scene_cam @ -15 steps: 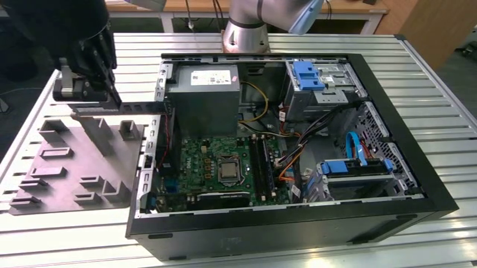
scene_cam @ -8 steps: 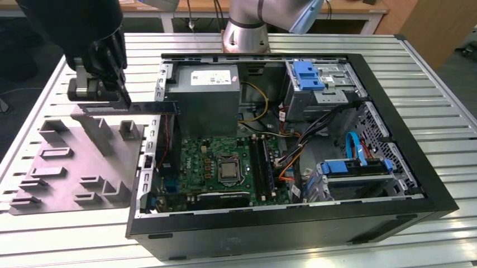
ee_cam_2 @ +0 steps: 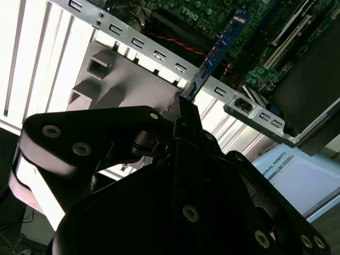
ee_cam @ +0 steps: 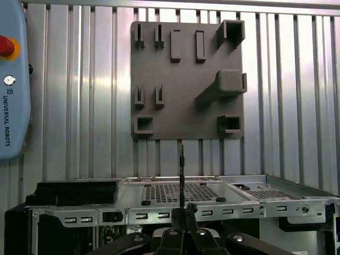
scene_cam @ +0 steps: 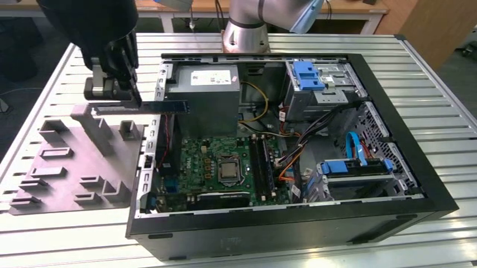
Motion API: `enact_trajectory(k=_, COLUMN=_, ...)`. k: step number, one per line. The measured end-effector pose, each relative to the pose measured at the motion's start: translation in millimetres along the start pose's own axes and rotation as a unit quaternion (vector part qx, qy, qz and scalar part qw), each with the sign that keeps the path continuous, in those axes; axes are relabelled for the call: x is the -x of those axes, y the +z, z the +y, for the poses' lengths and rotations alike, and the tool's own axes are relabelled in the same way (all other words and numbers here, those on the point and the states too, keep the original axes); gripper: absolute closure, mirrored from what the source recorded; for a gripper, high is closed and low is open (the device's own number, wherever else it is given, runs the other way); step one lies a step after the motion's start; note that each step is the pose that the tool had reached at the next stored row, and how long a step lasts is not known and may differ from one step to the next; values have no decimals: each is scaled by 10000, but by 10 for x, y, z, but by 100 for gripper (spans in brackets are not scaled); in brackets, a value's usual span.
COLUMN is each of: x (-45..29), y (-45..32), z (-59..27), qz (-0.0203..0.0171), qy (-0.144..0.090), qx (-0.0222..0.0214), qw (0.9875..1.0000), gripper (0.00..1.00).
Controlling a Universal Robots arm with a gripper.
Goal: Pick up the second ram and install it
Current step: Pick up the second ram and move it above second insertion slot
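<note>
Exterior view:
- The arm rose from the far edge of the slatted table, and its black wrist reached across to the exterior view's left.
- The gripper pointed downward above the gap between the grey fixture plate and the open computer case.
- Its fingers were clamped together on the ram stick.
- The stick was held level and off every surface. It crossed the case wall on the exterior view's left, and its free blue end pointed toward the power supply.
- It was well apart from the slots of the green motherboard and was not seated.

Second wrist view:
- The gripper was seen from behind, its black linkages drawn in.
- The ram stick ran straight out from the pinched fingertips, showing as a thin blue edge.
- Its far end lay over the motherboard, past the case's slotted metal rim.
- The fixture plate sat beside the rim, on the side away from the motherboard.

First wrist view:
- The gripper had its tips closed on the ram stick, which was seen edge-on as a thin dark line.
- Beyond the stick were the case's perforated wall, then the fixture plate lying flat on the table.
- A pale blue pendant with a red button lay apart from the plate.
</note>
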State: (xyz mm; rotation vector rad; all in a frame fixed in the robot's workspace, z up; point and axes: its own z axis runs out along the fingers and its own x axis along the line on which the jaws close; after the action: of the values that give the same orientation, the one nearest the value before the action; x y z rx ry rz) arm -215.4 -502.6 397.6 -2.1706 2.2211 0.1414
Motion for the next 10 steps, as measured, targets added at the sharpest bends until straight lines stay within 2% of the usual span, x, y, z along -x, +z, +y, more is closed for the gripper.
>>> enact_trajectory(k=10, x=33, y=6, z=-220, qz=0, qy=0, qx=0, qw=10000, gripper=89)
